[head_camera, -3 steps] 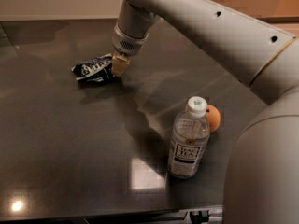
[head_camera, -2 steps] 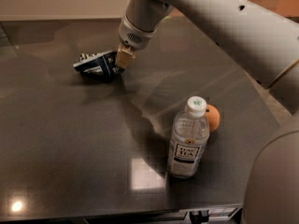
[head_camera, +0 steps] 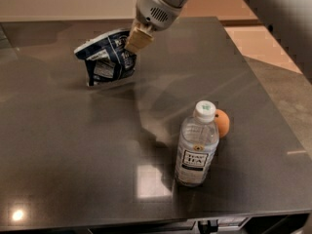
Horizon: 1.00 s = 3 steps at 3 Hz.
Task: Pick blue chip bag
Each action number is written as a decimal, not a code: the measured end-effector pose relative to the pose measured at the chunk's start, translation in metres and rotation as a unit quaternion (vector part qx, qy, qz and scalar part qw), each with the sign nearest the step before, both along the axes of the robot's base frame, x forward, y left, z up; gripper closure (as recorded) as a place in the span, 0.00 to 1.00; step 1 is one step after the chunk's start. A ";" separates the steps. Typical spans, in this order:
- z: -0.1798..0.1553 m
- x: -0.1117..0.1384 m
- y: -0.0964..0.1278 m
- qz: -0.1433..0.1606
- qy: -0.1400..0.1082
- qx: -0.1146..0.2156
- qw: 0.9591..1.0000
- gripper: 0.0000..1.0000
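Observation:
The blue chip bag [head_camera: 106, 57] is a crumpled dark navy foil bag with white lettering. It hangs from my gripper [head_camera: 135, 40], lifted off the dark table [head_camera: 73, 145] at the back left. My gripper is shut on the bag's upper right edge. The arm comes down from the top of the view. The bag's lower end hangs just above its reflection on the table.
A clear water bottle [head_camera: 196, 145] with a white cap stands at the front right. An orange fruit [head_camera: 223, 123] lies right behind it. The table's right edge [head_camera: 273, 106] borders a lighter floor.
The gripper has risen with the chip bag in it. The bag, which lay flat on the table, now hangs upright from the gripper.

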State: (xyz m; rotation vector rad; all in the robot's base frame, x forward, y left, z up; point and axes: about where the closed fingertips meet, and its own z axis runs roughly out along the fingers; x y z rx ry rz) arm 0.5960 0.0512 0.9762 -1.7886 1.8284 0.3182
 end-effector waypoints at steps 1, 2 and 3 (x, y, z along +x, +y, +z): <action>0.034 -0.013 -0.009 0.014 -0.026 0.013 0.999 1.00; 0.081 -0.034 -0.037 0.025 -0.054 0.008 0.998 1.00; 0.081 -0.034 -0.037 0.025 -0.054 0.008 0.998 1.00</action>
